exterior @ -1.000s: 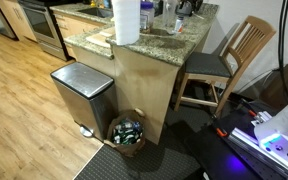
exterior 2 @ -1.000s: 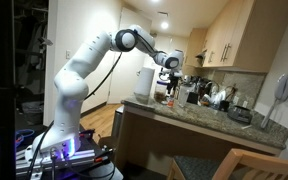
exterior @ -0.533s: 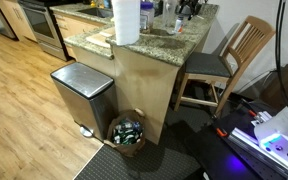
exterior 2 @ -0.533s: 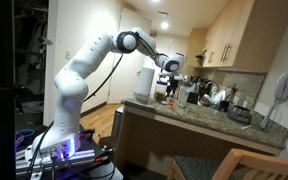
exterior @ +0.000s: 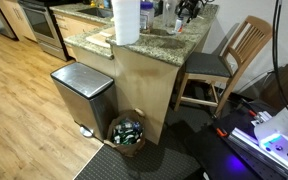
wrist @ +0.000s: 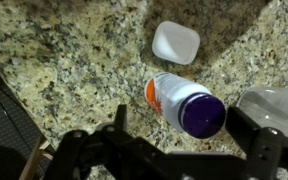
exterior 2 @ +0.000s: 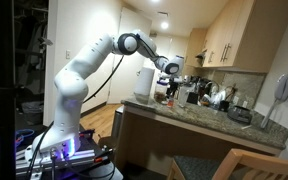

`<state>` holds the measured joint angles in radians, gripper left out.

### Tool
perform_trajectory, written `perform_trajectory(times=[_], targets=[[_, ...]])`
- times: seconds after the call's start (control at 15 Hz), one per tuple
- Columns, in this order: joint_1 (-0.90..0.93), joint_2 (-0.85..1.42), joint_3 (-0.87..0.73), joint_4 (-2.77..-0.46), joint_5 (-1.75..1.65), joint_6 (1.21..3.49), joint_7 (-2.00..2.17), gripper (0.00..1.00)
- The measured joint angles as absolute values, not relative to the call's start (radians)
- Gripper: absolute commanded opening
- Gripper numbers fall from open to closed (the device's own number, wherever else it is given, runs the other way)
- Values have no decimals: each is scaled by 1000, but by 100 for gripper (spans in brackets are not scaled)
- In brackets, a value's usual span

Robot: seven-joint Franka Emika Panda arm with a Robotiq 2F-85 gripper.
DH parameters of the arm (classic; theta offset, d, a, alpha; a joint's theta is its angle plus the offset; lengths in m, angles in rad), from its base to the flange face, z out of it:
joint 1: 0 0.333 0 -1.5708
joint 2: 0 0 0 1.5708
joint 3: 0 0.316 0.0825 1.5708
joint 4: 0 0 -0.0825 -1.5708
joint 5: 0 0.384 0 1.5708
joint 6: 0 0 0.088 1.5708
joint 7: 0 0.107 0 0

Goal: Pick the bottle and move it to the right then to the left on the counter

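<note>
Lowered a touch, my arm hangs over the counter. Jaws gape wide, gripping nothing. One bottle sits between them, with one white square lid at its 12 o'clock.

The wrist view is dim and warm: the counter lies in patchy shadow, darkest at top right, with the near foreground black and blurred. In an exterior view a ceiling lamp flares white and violet glow tints the robot base.
</note>
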<state>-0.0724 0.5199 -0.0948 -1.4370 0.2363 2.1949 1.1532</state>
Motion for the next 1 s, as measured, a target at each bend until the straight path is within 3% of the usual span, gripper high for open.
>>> perform_trajectory(times=[0.8, 0.87, 1.0], targets=[[-71, 548, -95, -1437, 237, 2237, 1150, 100], [-72, 554, -95, -1437, 237, 2238, 1150, 83], [-74, 567, -95, -1437, 237, 2243, 1150, 65]])
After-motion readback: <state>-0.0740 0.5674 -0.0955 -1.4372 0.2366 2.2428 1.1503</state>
